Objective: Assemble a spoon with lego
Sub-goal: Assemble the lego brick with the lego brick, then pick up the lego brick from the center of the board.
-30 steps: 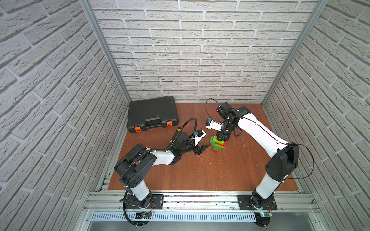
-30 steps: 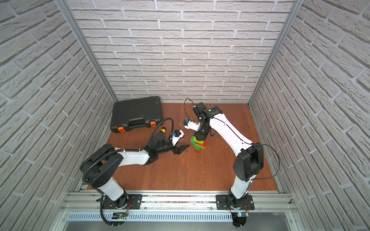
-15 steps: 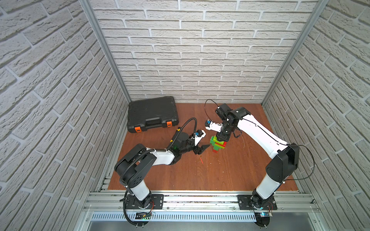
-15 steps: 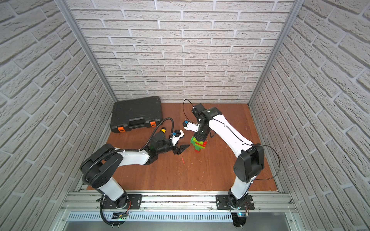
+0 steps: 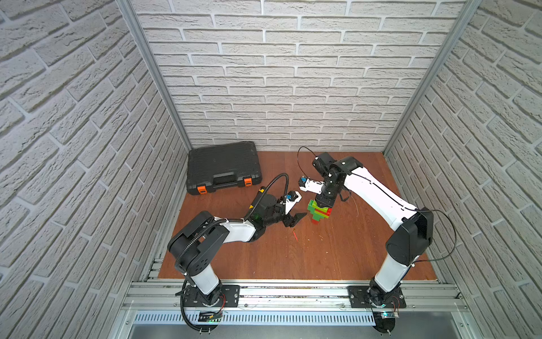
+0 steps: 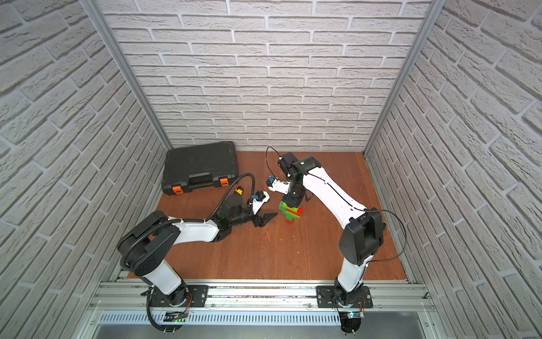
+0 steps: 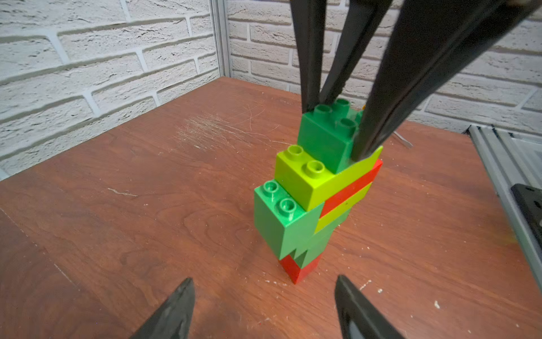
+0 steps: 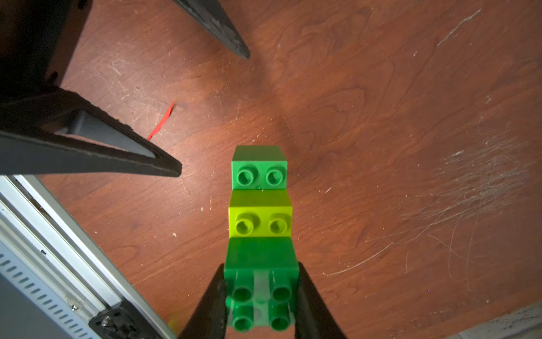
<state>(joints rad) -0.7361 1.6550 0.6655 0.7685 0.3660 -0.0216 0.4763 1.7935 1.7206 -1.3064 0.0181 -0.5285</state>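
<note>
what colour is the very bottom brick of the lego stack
Red; the bottom brick shows best in the left wrist view.

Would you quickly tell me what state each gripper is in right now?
Left gripper: open, holding nothing.
Right gripper: closed on the top brick of the upright spoon.

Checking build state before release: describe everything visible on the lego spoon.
The spoon is a glossy plastic figure of studded bricks standing upright on the wooden table, stem down. A red brick forms the foot, with dark green above it. Then comes a wider stepped head in dark green, lime and a red stripe, capped by a dark green four-stud brick. The right gripper is shut on that top brick from two sides. The open left gripper sits apart from it.
</note>
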